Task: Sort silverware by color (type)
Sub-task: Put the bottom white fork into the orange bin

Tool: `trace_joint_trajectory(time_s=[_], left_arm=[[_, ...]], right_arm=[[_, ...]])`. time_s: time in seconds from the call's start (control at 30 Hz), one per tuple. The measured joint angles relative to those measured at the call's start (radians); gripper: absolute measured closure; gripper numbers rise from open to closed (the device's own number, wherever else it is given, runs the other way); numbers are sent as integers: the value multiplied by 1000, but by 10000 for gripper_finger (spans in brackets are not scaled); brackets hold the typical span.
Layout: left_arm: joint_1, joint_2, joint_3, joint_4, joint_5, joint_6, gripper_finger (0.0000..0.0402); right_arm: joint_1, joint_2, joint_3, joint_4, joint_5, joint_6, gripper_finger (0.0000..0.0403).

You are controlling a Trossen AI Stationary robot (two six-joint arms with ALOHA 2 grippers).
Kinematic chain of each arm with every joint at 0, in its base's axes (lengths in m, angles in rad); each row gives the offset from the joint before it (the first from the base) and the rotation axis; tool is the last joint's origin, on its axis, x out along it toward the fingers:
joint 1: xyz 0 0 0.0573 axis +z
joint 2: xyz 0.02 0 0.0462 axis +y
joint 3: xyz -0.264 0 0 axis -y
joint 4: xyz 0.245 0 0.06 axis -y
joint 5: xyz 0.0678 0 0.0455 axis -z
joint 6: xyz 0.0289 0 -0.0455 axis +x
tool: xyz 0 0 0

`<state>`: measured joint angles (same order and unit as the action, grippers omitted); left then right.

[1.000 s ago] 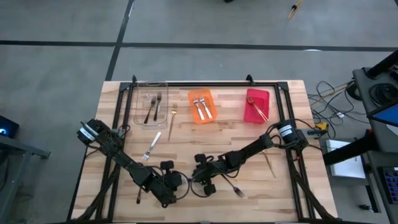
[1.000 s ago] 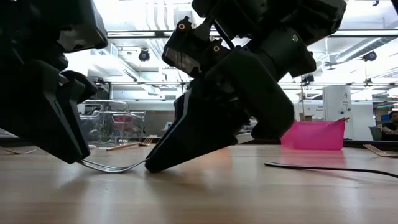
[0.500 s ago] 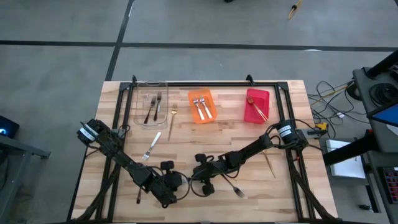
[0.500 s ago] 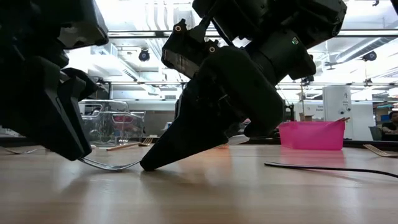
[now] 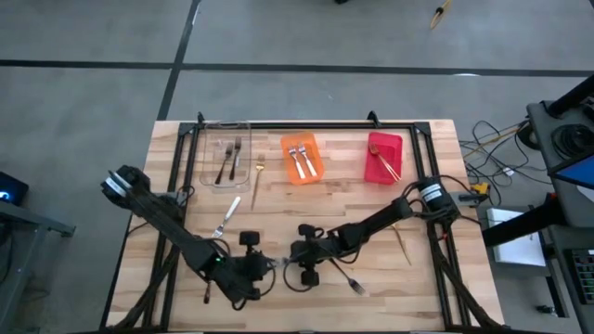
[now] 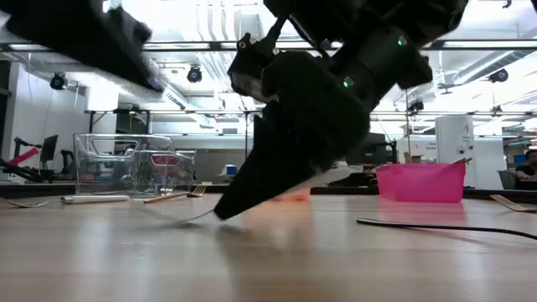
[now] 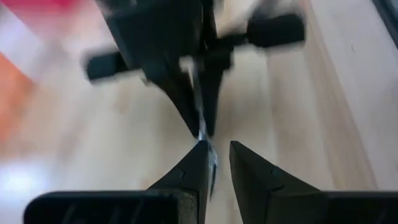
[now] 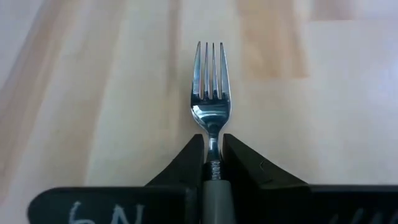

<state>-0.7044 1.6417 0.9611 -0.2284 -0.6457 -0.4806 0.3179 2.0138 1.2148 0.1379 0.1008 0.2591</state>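
Note:
A silver fork with a white handle (image 8: 211, 112) is held by my shut right gripper (image 8: 212, 140) near the table's front middle (image 5: 290, 258). In the low view its tines (image 6: 191, 220) point down close to the wood. My left gripper (image 7: 217, 149) hovers just left of it (image 5: 258, 271), raised, with a narrow gap between its fingertips and nothing in the gap. The fork's tines show close beside one left fingertip, but the low view shows the left gripper well above them. My right gripper pinches the fork's slim neck (image 8: 212, 148), just behind the tines, between its two fingertips. The fingers slant down from the table's right and lie along the fork, whose white handle (image 6: 325, 176) runs back between them. The fork tilts tines-down; whether they touch the table I cannot tell.
At the back stand a clear bin (image 5: 225, 176) with dark forks, an orange bin (image 5: 300, 176) with silver forks and a red bin (image 5: 383, 174) with gold forks. Loose forks lie on the wood: white-handled (image 5: 225, 216), gold (image 5: 257, 183), dark (image 5: 351, 278), gold (image 5: 402, 243).
Both grippers have risen. My left gripper has gone up and away from the fork's tine end, leaving the low view's bottom. My right gripper has rolled and lifted with the fork, which lay low between the two grippers and now tilts, handle end up.

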Motion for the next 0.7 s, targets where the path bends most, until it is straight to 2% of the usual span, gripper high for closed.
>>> trace_joint_trajectory(time_s=[0.1,0.27,0.33,0.53,0.7], left_arm=[[0,-73,0,4,-131,137,353],[13,-197,0,11,-454,385,353],[26,-246,0,11,-535,450,353],[101,-362,-5,-3,-561,522,353],[169,-395,-52,-29,-561,522,353]], right_arm=[[-10,-40,0,-50,39,36,370],[-40,-113,0,-113,81,57,370],[-58,-143,1,-123,91,61,370],[-130,-228,2,-193,156,83,370],[-211,-273,3,-197,189,119,370]])
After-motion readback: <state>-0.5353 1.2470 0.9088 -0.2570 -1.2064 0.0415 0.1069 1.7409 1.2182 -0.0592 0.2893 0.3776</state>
